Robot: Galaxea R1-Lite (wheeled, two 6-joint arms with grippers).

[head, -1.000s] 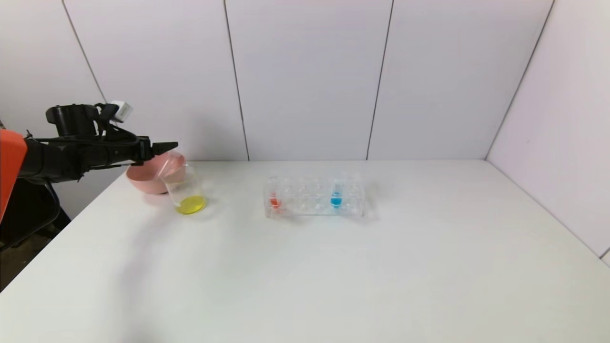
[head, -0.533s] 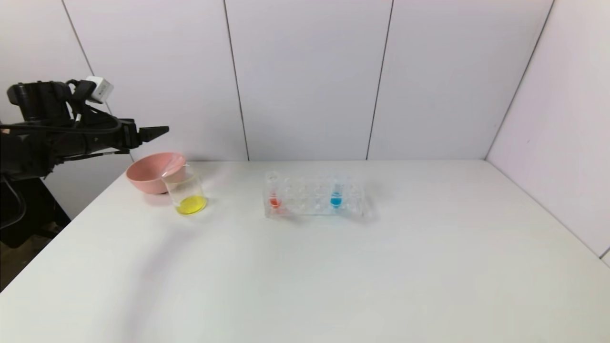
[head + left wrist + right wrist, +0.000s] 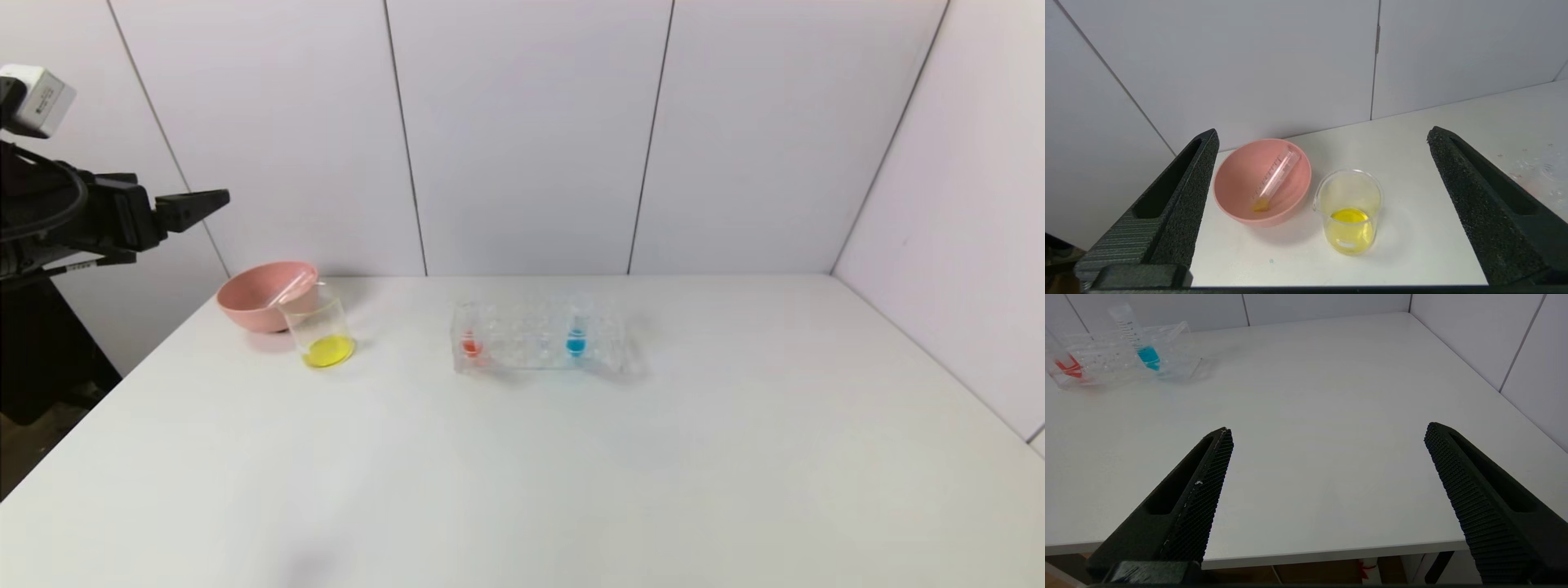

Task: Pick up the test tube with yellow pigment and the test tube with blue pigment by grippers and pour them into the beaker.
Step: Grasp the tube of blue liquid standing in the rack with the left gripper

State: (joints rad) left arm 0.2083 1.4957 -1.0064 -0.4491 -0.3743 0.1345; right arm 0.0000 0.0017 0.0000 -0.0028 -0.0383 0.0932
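The beaker stands at the table's left, with yellow liquid in its bottom. Beside it, the test tube with yellow pigment lies slanted inside a pink bowl, only a yellow trace at its tip. The test tube with blue pigment stands upright in a clear rack; it also shows in the right wrist view. My left gripper hangs open and empty, high up and left of the bowl. My right gripper is open and empty over the table's near right edge.
A tube with red-orange liquid stands at the rack's left end. Grey wall panels close the back and right sides. The table's left edge runs just beyond the bowl.
My left gripper has risen and pulled back to the left, away from the bowl and beaker. The tube stays lying in the bowl. Nothing else has moved.
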